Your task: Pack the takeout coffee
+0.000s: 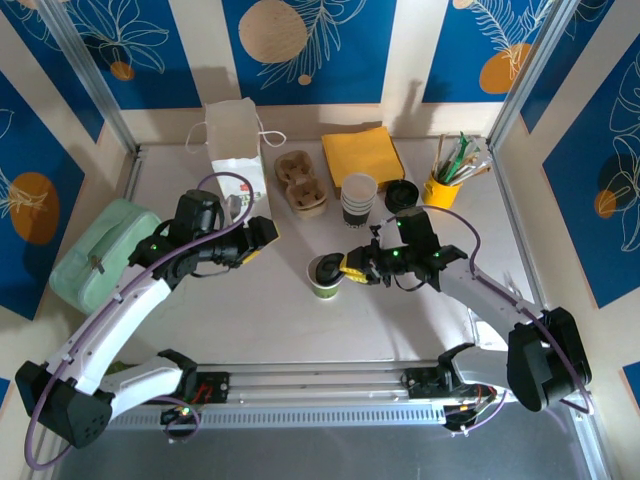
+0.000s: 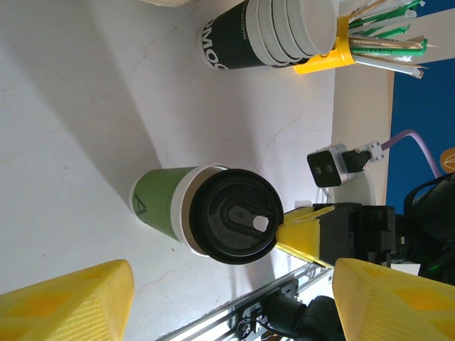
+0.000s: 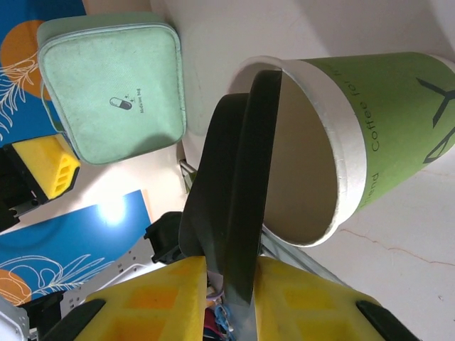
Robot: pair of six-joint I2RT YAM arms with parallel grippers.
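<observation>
Takeout coffee, top view: a small round paper cup [image 1: 323, 285] with a green side and white rim stands upright near the middle of the pale table [image 1: 250, 320]. It is well apart from the white paper bag [image 1: 237, 150] standing at the back, left of centre.
Lid, top view: the black round plastic lid [image 1: 326, 268] lies over the cup's mouth, with the right gripper [image 1: 352, 272] at its right edge.
Left gripper, top view: the left gripper [image 1: 260, 238] hangs to the left of the cup, apart from it.
Carrier, top view: the brown cardboard cup carrier [image 1: 301, 184] sits just right of the bag with no cup in it.
Cup, left wrist view: the lid [image 2: 234, 224] sits off centre, leaving a crescent of white rim bare on one side.
Fingers, left wrist view: the left gripper's yellow fingers [image 2: 71, 302] stand wide apart with nothing between them. One yellow finger of the right gripper [image 2: 307, 233] touches the lid's edge.
Lid, right wrist view: it is seen edge-on and tilted up off the rim, so the cup's pale inside [image 3: 298, 163] is exposed.
Pads, right wrist view: the yellow pads [image 3: 163, 298] are on either side of the lid's edge, with a gap visible beside it.
Progress: early. The lid is over the cup but not yet set down on it. What is left is seating the lid and then carrying the cup to the bag.
</observation>
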